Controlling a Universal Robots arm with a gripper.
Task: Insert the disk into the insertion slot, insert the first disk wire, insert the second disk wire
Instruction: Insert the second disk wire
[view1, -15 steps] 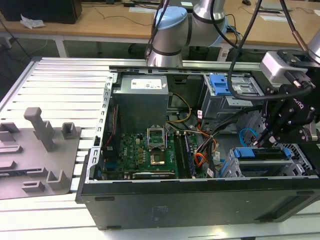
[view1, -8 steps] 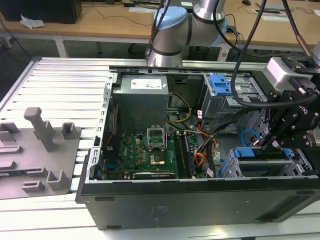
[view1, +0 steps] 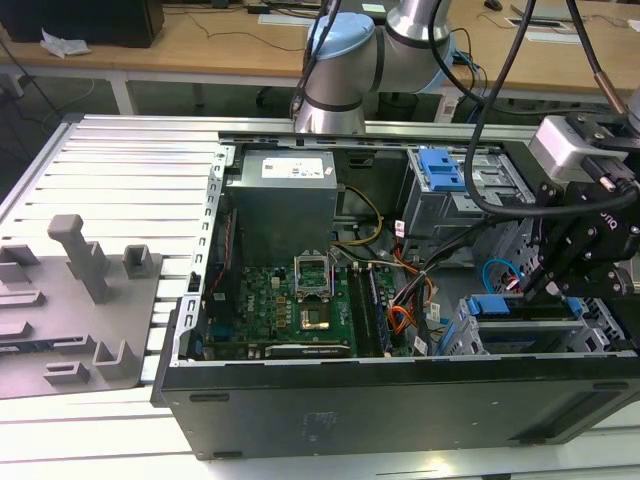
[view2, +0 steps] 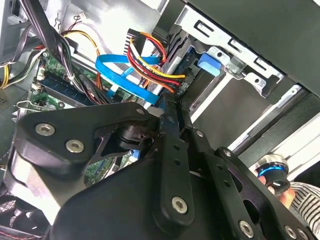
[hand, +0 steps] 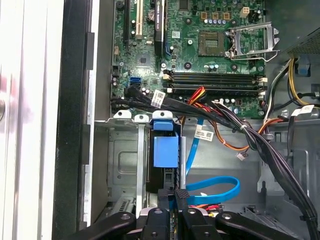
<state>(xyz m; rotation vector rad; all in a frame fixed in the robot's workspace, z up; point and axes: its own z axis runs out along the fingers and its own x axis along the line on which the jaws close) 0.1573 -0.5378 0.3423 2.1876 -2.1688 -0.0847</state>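
I am reading the disk (hand: 165, 150) as already seated: its blue carrier is sitting inside the insertion slot (hand: 122, 165), the low perforated cage at the exterior view's right, near end of the open computer case (view1: 400, 400). I am holding the gripper (hand: 181, 196) low over the drive's rear edge, fingers (view2: 169, 125) drawn together, apparently pinching the end of the second disk wire, the light-blue cable, though I cannot confirm contact. The first disk wire, with the black plug, is loose just beyond the gripper, so I judge both wire steps unfinished.
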